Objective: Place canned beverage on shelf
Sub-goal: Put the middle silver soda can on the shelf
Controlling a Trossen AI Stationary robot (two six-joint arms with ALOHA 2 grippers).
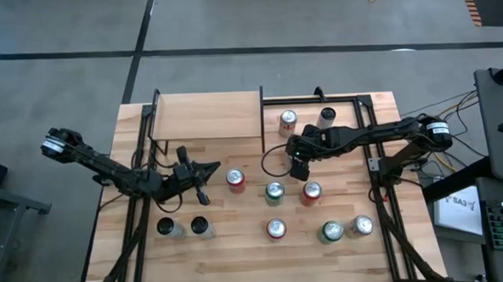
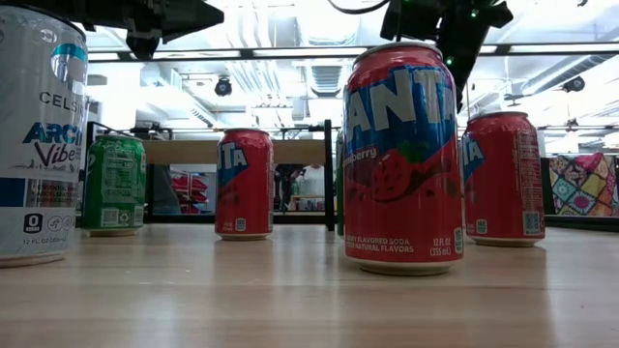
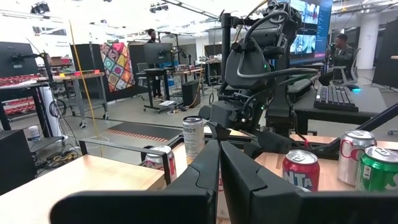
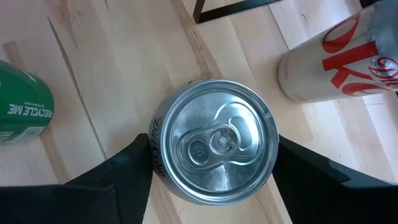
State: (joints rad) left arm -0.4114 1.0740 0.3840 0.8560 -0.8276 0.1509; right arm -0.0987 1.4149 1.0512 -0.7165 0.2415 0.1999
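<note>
A silver-topped can (image 4: pixel 214 149) sits between the two fingers of my right gripper (image 4: pixel 214 171), which slants down over the table's middle (image 1: pixel 297 163); the gripper hides the can in the high view. The shelf (image 1: pixel 208 117), a light wood board with black posts, stands at the far left of the middle. My left gripper (image 1: pixel 208 170) hangs shut and empty above the table near the shelf, pointing toward the right edge. My right gripper has the can by two opposite sides of its wall (image 4: pixel 155 158), one finger (image 4: pixel 118 180) on each side, below the rim. The fingers come slanting down from the table's right. The can stands upright, top up; the fingers hide its base.
A Diet Coke can (image 4: pixel 329 59) and a tall silver can (image 1: pixel 327 116) stand at the far side, right of the shelf. Near the held can are a green can (image 1: pixel 274 191) and red cans (image 1: pixel 311 190), (image 1: pixel 235 177). More cans stand along the near edge (image 1: pixel 276 229).
</note>
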